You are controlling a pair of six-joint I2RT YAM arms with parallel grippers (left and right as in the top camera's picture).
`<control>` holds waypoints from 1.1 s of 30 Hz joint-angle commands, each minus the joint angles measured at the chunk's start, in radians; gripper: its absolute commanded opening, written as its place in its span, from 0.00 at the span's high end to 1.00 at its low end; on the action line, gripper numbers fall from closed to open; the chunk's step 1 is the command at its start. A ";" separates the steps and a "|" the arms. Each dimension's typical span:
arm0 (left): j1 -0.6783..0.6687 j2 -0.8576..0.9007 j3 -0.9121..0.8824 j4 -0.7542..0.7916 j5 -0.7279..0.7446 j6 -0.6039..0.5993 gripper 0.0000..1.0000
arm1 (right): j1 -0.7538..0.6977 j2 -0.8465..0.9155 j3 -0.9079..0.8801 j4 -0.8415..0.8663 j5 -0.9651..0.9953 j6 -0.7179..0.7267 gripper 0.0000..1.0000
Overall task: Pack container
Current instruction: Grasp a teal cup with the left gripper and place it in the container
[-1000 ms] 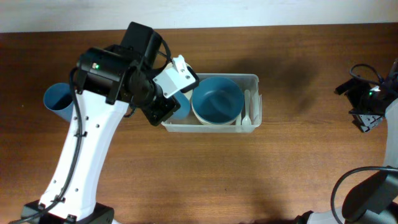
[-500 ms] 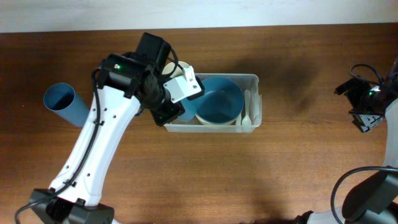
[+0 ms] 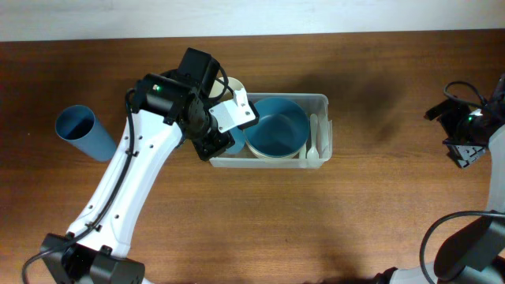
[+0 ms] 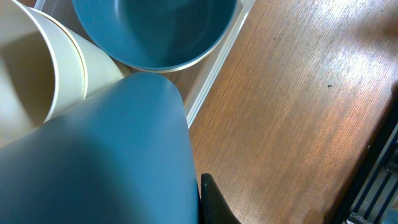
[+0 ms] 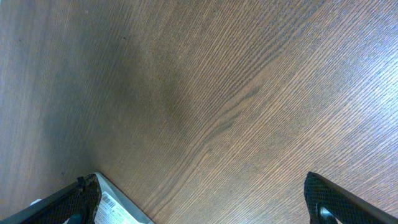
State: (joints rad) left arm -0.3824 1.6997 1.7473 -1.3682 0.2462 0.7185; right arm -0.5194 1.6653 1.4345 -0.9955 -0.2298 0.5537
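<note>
Broadly, we see a brown wooden tabletop point(image 3: 379, 197) with the container point(image 3: 319, 101) just above the middle of the overhead view. Most of its room is taken by a blue bowl point(image 3: 276, 126) nested in a cream bowl point(image 3: 272, 155). Over its left end hangs the left hand point(image 3: 223, 130), closed on the wall of a blue cup point(image 4: 112, 162). That cup sits tight against a cream cup point(image 4: 37, 74), which seems to stand in that same corner. The right hand point(image 3: 464, 140) is at the far right edge, jaws wide and empty, over bare wood. A second blue cup point(image 3: 79, 130) stands upright at the left edge, well apart. A white spoon point(image 3: 313, 134) lies along the container's right end.

We judge the left corner crowded. Lowering the held cup could snag it on the cream cup or the bowl rim. It could also ride up over the clear wall, or shove the light tub along the wood. Letting go too high could leave it toppled.
</note>
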 commanded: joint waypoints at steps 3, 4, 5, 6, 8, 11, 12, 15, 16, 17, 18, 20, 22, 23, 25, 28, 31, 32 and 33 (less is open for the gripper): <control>-0.002 -0.015 -0.007 0.007 -0.007 0.024 0.99 | -0.004 -0.024 0.015 0.000 -0.002 0.009 0.01; -0.002 -0.015 -0.011 0.008 -0.007 0.024 0.99 | -0.004 -0.024 0.015 0.000 -0.002 0.009 0.01; -0.002 -0.015 -0.017 0.011 -0.007 0.024 0.99 | -0.004 -0.024 0.015 0.000 -0.002 0.009 0.01; -0.002 -0.015 -0.024 0.016 -0.007 0.024 0.99 | -0.004 -0.024 0.015 0.000 -0.002 0.009 0.01; -0.001 -0.015 -0.040 0.031 -0.007 0.024 0.99 | -0.004 -0.024 0.015 0.000 -0.002 0.008 0.01; -0.001 -0.015 -0.066 0.053 -0.007 0.024 0.99 | -0.004 -0.024 0.015 0.000 -0.002 0.009 0.01; -0.001 -0.015 -0.072 0.059 -0.007 0.024 0.99 | -0.004 -0.024 0.015 0.000 -0.002 0.009 0.01; -0.001 -0.015 -0.081 0.071 -0.012 0.024 0.99 | -0.004 -0.024 0.015 0.000 -0.002 0.009 0.01; -0.001 -0.015 -0.081 0.072 -0.019 0.024 0.99 | -0.004 -0.024 0.015 0.000 -0.002 0.009 0.01; -0.001 -0.015 -0.081 0.074 -0.027 0.024 0.99 | -0.004 -0.024 0.015 0.000 -0.002 0.009 0.01; -0.001 -0.015 -0.081 0.074 -0.034 0.024 0.99 | -0.004 -0.024 0.015 0.000 -0.002 0.009 0.01; -0.001 -0.015 -0.081 0.074 -0.034 0.024 0.95 | -0.004 -0.024 0.015 0.000 -0.002 0.008 0.01; -0.001 -0.015 -0.081 0.074 -0.034 0.024 0.82 | -0.004 -0.024 0.015 0.000 -0.002 0.009 0.01; -0.001 -0.015 -0.081 0.074 -0.034 0.024 0.77 | -0.004 -0.024 0.015 0.000 -0.002 0.009 0.01; -0.001 -0.015 -0.081 0.074 -0.034 0.024 0.73 | -0.004 -0.024 0.015 0.000 -0.002 0.009 0.01; -0.001 -0.015 -0.081 0.074 -0.033 0.024 0.72 | -0.004 -0.024 0.015 0.000 -0.002 0.009 0.01; -0.001 -0.015 -0.081 0.075 -0.034 0.024 0.71 | -0.004 -0.024 0.015 0.000 -0.002 0.009 0.01; -0.001 -0.015 -0.081 0.074 -0.033 0.024 0.71 | -0.004 -0.024 0.015 0.000 -0.002 0.009 0.01; -0.001 -0.015 -0.081 0.075 -0.033 0.024 0.71 | -0.004 -0.024 0.015 0.000 -0.002 0.009 0.01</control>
State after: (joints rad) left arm -0.3824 1.6997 1.6676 -1.2961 0.2123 0.7261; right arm -0.5194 1.6653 1.4345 -0.9955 -0.2298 0.5537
